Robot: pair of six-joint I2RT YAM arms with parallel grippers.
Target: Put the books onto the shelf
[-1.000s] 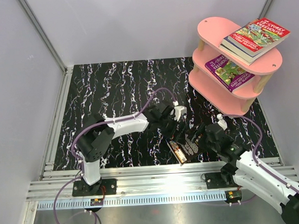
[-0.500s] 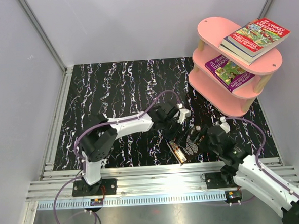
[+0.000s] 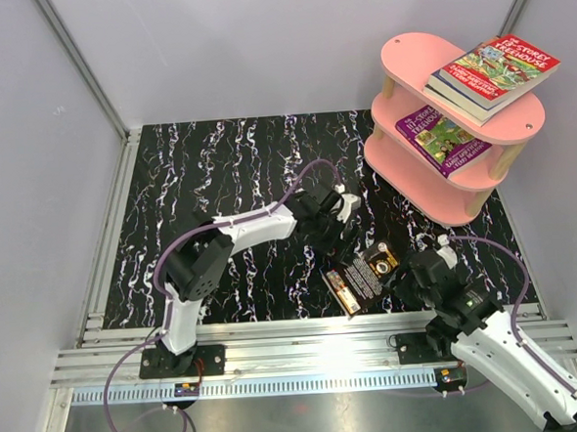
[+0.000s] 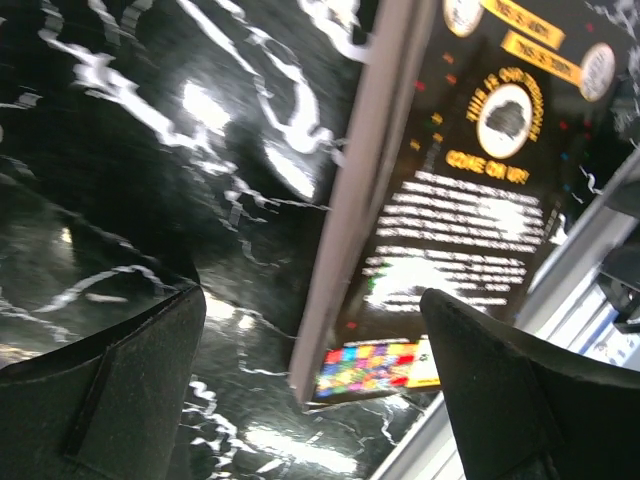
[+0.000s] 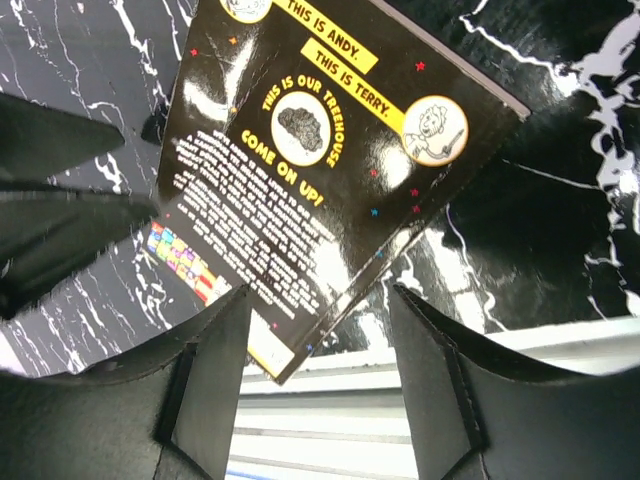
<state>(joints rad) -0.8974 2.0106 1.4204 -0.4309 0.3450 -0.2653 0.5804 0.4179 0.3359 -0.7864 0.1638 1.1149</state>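
Black white-veined tabletop (image 3: pixel 227 171) is seen bearing the black-covered cartoon paperback (image 3: pixel 363 275), flat beside the near aluminium rail (image 3: pixel 276 329), well apart from the pink three-tier oval shelf (image 3: pixel 411 57). At its page edge the left gripper (image 4: pixel 310 300) is held wide open. The right gripper (image 5: pixel 320 295) is spread over its near corner, nothing clamped. The thin book could be skidded onto the rail instead of pinched. Open room is noted shelfward.

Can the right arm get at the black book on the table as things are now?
Probably yes. The black book lies just ahead of the right gripper, its near corner between the open fingers, with nothing in the way.
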